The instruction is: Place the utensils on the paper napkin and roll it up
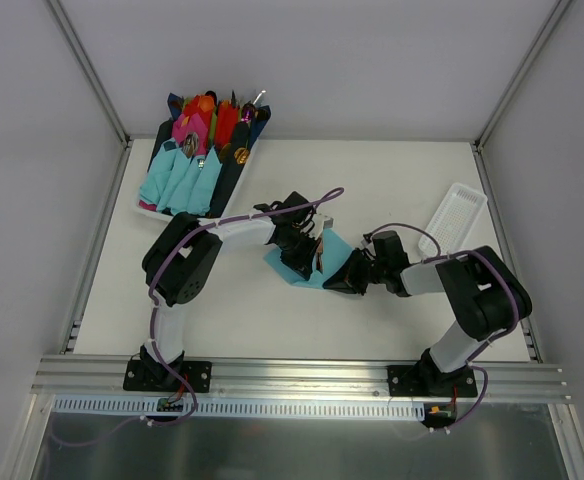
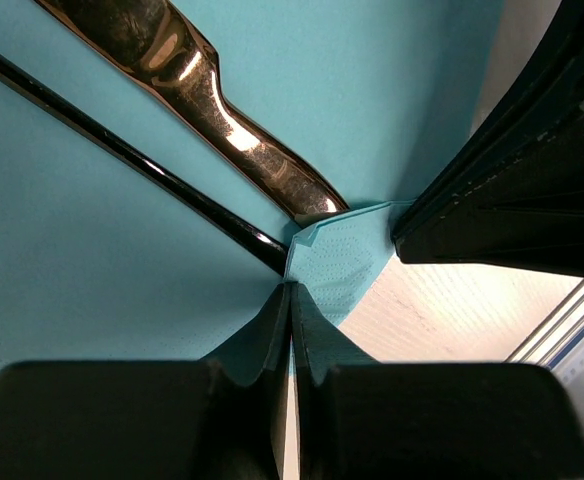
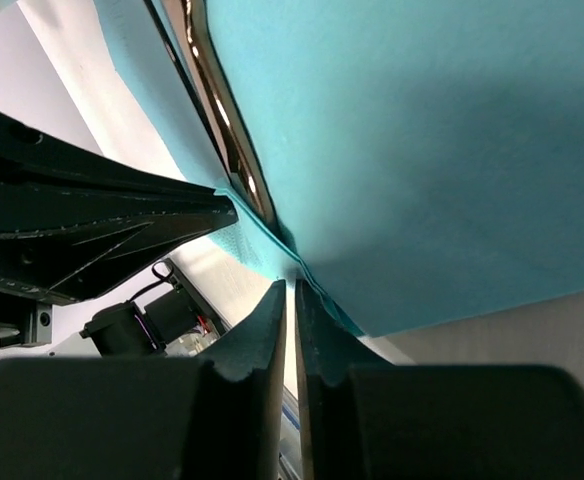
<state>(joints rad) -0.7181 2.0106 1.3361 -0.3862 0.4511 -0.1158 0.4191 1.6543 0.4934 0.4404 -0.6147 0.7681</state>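
The left gripper [image 2: 292, 290] and right gripper [image 3: 290, 286] both pinch the edge of the paper napkin [image 2: 102, 280]. Pull too hard and it could rip, or the utensils [image 2: 202, 90] just ahead could slide off.

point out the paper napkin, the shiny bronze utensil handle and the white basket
paper napkin [image 2: 82, 300], left wrist view, flat teal sheet
bronze utensil handle [image 2: 197, 85], left wrist view, middle of the handle
white basket [image 1: 455, 217], top view, bare floor
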